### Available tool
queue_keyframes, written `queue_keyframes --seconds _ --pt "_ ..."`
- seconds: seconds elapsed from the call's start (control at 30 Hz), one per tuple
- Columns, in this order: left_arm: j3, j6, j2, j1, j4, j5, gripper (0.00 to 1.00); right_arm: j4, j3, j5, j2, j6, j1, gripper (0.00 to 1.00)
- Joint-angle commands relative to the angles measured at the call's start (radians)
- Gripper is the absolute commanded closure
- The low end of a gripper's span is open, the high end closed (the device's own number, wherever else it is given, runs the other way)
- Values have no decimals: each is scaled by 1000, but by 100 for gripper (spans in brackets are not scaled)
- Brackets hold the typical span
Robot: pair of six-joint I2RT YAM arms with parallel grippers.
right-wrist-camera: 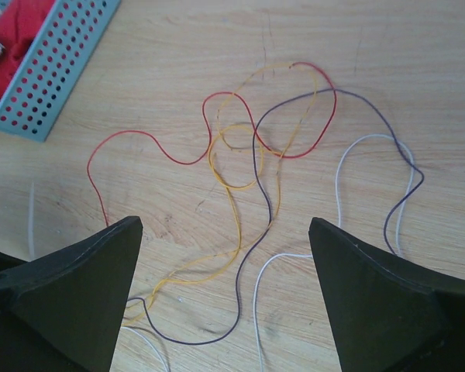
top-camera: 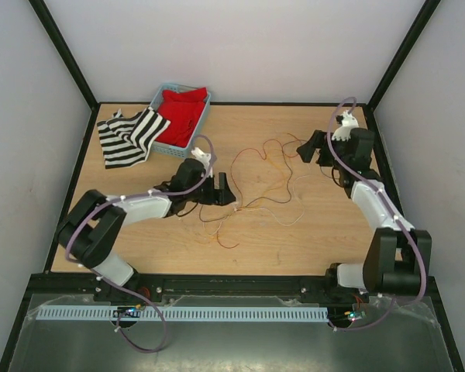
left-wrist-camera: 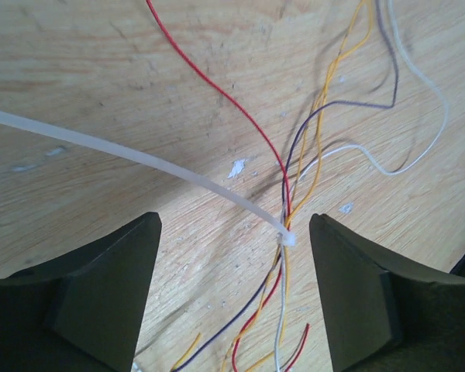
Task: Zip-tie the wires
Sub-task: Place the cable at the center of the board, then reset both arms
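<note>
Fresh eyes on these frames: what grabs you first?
The tangle of coloured wires looping across the table, pinched together at one spot by a whitish zip tie whose head sits between the open jaws of the left gripper. Next, the blue basket of red cloth at the far left, a striped cloth beside it.

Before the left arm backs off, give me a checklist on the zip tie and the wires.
1. Zip tie closed round the wires: ok, the strands pinch together at its head.
2. Every strand inside the loop: cannot tell.
3. Left gripper open, holding nothing: ok, its jaws stand either side of the tie.
4. Right gripper open, holding nothing: ok, it hangs over loose loops.
5. Tie's tail trimmed: not ok, a long strip juts out sideways.
</note>
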Motion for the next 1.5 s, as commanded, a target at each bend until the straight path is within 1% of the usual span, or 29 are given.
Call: queue_keyframes --seconds 0.0,0.07,0.1,0.2,0.3,0.37,0.43,0.5,0.57,0.63,0.73,0.83,0.93,1.07,1.17,1.27,1.3,1.37,1.47 --pt "-17 83 -123 18 -9 -32 14 132 -78 -7 -122 14 -16 1" --pt "-20 101 -180 37 -18 -7 4 136 -105 1 -162 -3 -21 1" --pt "-23 104 -217 57 -28 9 1 136 -119 5 -182 -9 -26 1" --pt "-61 93 -344 144 -42 38 1 173 -188 42 -247 -18 -40 1" --pt "-111 97 -489 236 -46 13 1 286 -323 147 -311 -39 -45 1" --pt "-130 151 -574 283 -53 -49 1 369 -415 269 -345 -44 -45 1" --pt "-139 215 -641 304 -70 -152 1 447 -493 348 -359 -41 -45 1" --pt "-140 269 -686 317 -89 -282 1 511 -546 383 -350 -40 -44 1" --pt "-135 308 -716 335 -116 -389 1 540 -566 391 -319 -47 -43 0" --pt "-131 331 -739 362 -138 -461 1 599 -593 391 -277 -47 -43 1" --pt "-140 297 -751 420 -156 -488 1 758 -657 399 -228 -50 -26 1" --pt "-149 255 -747 475 -160 -477 1 872 -689 451 -159 -99 37 1" --pt "-158 231 -739 518 -161 -501 1 1048 -731 496 -77 -162 108 1" --pt "-166 236 -715 579 -152 -497 1 1228 -778 513 22 -195 139 1" --pt "-166 274 -672 598 -138 -496 1 1239 -775 527 53 -215 162 1" --pt "-173 314 -627 607 -112 -511 1 1332 -775 597 138 -243 202 1" --pt "-176 330 -615 612 -102 -513 1 1326 -770 613 137 -245 211 1" --pt "-186 359 -572 622 -81 -526 1 1243 -748 627 112 -238 214 1" --pt "-210 370 -511 639 -35 -550 1 1254 -743 651 126 -240 221 1"
